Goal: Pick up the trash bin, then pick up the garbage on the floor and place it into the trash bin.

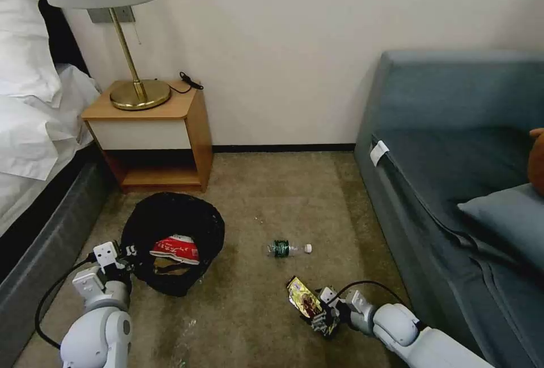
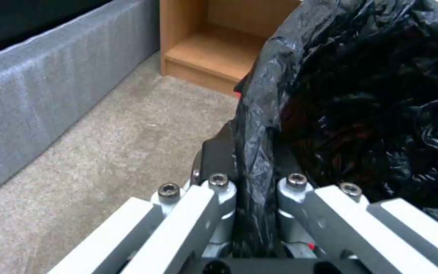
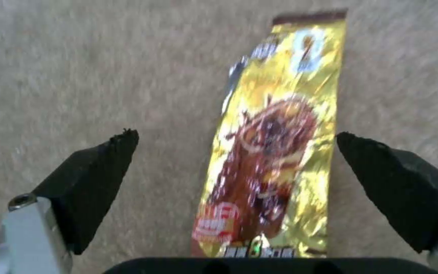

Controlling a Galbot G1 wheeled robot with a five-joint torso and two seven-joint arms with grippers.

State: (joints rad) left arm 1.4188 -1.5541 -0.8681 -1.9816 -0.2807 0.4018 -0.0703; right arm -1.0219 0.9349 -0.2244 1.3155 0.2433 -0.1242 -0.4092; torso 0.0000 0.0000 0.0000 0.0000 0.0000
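Observation:
The trash bin (image 1: 170, 221), lined with a crinkly black bag, hangs from my left gripper, off the floor (image 1: 255, 311) in front of the nightstand. Inside it lie a red-and-white packet (image 1: 177, 248) and some brown paper (image 1: 169, 266). My left gripper (image 1: 128, 255) is shut on the bin's bagged rim (image 2: 253, 152) at its near left side. The gold-brown snack wrapper (image 1: 302, 298) lies flat on the carpet, and my right gripper (image 3: 235, 136) is open with the wrapper (image 3: 275, 152) between its black fingertips (image 3: 97, 171). A small clear bottle (image 1: 289, 248) with a green label lies on the carpet beyond the wrapper.
A wooden nightstand (image 1: 153, 136) with a brass lamp (image 1: 139, 93) stands against the back wall. The bed (image 1: 34, 187) runs along the left and a blue-grey sofa (image 1: 453, 187) along the right. Open carpet lies between them.

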